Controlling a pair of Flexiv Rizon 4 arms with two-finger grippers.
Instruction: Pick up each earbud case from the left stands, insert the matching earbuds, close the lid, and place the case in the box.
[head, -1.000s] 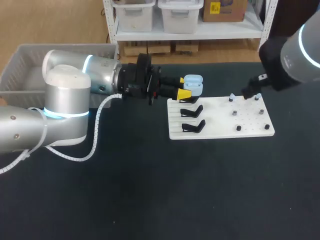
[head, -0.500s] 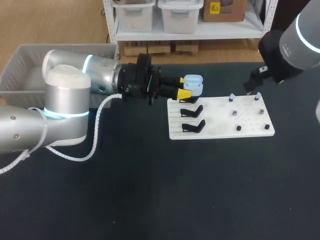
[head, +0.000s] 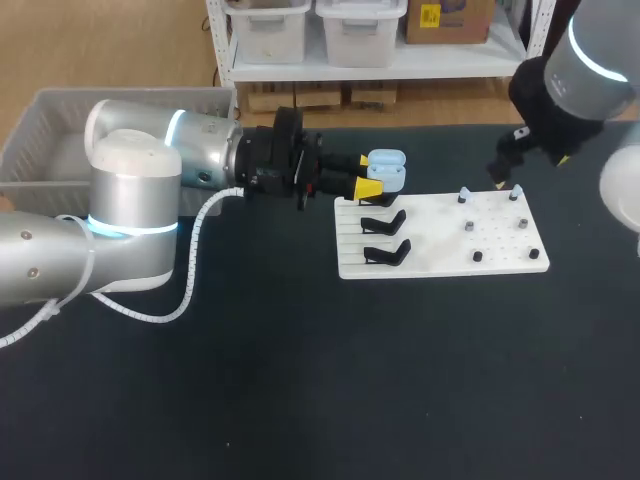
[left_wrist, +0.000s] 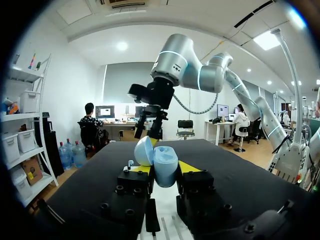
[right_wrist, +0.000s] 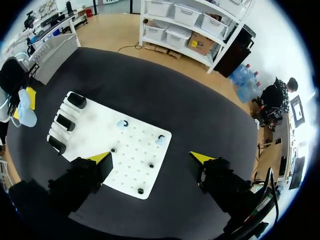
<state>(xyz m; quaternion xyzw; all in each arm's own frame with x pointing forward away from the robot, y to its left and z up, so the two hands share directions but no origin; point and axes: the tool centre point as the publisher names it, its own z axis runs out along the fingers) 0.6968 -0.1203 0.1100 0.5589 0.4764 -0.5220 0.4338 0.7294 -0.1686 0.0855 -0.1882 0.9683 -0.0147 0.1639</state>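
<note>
Left gripper (left_wrist: 161, 168) pinches the pale blue earbud case (left_wrist: 165, 162), lid open; right gripper (right_wrist: 150, 157) spread wide

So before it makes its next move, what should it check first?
1. Left gripper holds the case from both sides: ok.
2. The lid is open: ok.
3. Right gripper is open, over the white board: ok.
4. Two pale blue earbuds stand on that board: ok.
5. The case's inside is empty and ready: cannot tell.
</note>
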